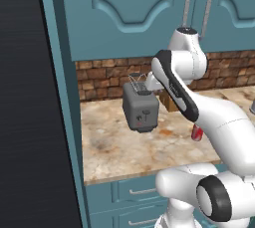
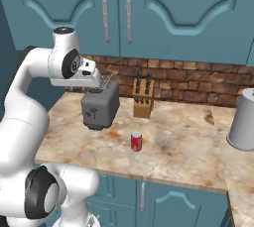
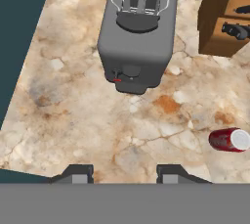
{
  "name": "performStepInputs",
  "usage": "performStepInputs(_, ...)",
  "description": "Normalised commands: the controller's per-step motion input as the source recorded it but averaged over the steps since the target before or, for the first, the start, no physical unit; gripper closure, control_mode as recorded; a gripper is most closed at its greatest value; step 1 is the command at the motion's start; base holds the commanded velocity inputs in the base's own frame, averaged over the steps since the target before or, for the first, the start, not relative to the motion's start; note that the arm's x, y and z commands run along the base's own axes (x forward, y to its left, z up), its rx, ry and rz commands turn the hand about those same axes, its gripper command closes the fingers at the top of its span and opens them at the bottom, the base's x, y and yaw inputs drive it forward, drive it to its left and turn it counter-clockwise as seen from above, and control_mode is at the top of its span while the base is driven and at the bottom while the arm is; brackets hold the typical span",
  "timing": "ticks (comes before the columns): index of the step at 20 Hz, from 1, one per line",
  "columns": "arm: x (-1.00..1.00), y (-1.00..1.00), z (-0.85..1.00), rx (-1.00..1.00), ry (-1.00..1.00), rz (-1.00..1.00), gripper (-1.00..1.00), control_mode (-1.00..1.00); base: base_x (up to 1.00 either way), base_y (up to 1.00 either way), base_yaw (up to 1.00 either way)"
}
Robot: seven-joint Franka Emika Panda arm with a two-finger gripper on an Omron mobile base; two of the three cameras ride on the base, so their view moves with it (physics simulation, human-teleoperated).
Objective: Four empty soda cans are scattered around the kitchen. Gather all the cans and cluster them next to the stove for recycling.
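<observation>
- The white arm [image 2: 30,102] bends up and forward, with the wrist high.
- The gripper [image 3: 124,173] points downward, its jaws open and holding nothing.

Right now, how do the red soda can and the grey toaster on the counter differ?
The red soda can is far smaller than the grey toaster. The can is a red cylinder with a silver top; the toaster is a grey box with slots on top. The can stands near the counter's front edge, the toaster further back toward the brick wall. Both stand upright on the counter, untouched.
</observation>
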Motion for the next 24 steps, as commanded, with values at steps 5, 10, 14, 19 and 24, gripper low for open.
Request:
performStepInputs(5, 0.00, -0.03, -0.13, 0.00, 0.03, 0.00, -1.00, -1.00, 0.00, 0.00, 0.00)
performStepInputs(10, 0.00, -0.31, -0.31, 0.00, 0.00, 0.00, -1.00, -1.00, 0.00, 0.00, 0.00)
performStepInputs(14, 0.00, -0.31, -0.28, 0.00, 0.00, 0.00, -1.00, -1.00, 0.00, 0.00, 0.00)
performStepInputs(19, 0.00, -0.38, -0.23, 0.00, 0.00, 0.00, -1.00, -1.00, 0.00, 0.00, 0.00)
performStepInputs(24, 0.00, -0.61, -0.17, 0.00, 0.03, 0.00, -1.00, -1.00, 0.00, 0.00, 0.00)
